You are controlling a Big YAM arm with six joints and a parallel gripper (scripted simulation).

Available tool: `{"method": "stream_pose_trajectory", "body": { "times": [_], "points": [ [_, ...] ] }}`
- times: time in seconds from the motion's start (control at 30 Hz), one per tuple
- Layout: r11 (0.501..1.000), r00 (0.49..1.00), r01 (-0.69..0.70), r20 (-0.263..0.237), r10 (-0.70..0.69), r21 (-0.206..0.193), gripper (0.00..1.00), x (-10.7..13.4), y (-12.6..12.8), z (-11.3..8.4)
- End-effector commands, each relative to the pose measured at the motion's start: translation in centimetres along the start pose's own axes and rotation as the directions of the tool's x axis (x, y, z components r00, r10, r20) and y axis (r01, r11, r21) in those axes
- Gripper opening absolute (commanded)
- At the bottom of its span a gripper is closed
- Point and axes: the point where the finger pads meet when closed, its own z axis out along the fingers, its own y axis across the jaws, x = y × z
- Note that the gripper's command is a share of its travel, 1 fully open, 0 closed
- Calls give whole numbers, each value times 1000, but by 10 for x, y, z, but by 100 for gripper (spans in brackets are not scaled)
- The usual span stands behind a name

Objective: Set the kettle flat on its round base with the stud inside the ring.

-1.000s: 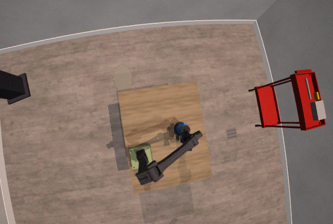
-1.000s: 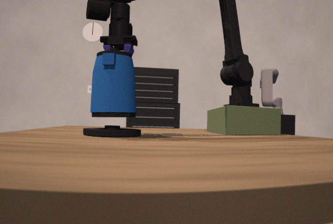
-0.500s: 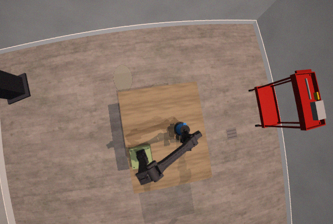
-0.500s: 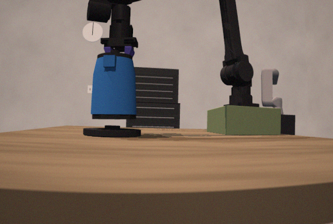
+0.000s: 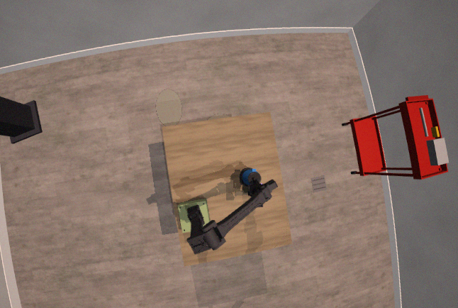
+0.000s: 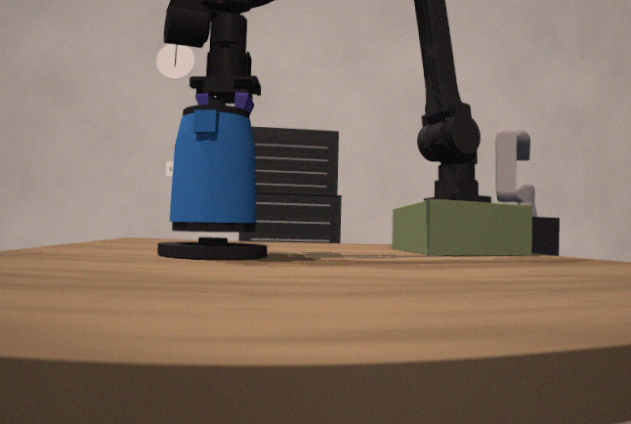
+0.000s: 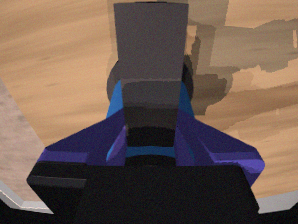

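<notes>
Kettle (image 5: pixel 249 177) (image 6: pixel 213 170) (image 7: pixel 115 100) hangs (upright, it seems) below the closed gripper (image 6: pixel 224 102) (image 7: pixel 150 113)

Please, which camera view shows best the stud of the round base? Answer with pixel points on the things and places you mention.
The exterior view: the stud (image 6: pixel 213 240) stands up from the disk there, below the raised kettle (image 6: pixel 214 170) (image 5: pixel 247 177). In the top view, kettle and arm cover that place; in the wrist view, I cannot see the stud either.

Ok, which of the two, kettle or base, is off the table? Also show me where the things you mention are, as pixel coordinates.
The blue kettle (image 5: pixel 244 177) (image 6: pixel 213 170) (image 7: pixel 115 102), held by the gripper (image 5: pixel 254 186) (image 6: pixel 224 102) (image 7: pixel 150 113) above the stud (image 6: pixel 213 240); the black base (image 6: pixel 212 251) lies flat.
</notes>
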Motion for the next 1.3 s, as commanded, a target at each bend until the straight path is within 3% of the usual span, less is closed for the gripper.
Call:
{"method": "stream_pose_trajectory", "body": {
  "times": [0.0, 0.97, 1.27],
  "points": [
    [997, 999, -9, -38, 6, -74, 0, 5, 18, -30],
    [997, 999, -9, -37, 6, -73, 0, 5, 18, -30],
    [999, 1000, -7, -25, 6, -49, 0, 3, 14, -14]
  ]
}}
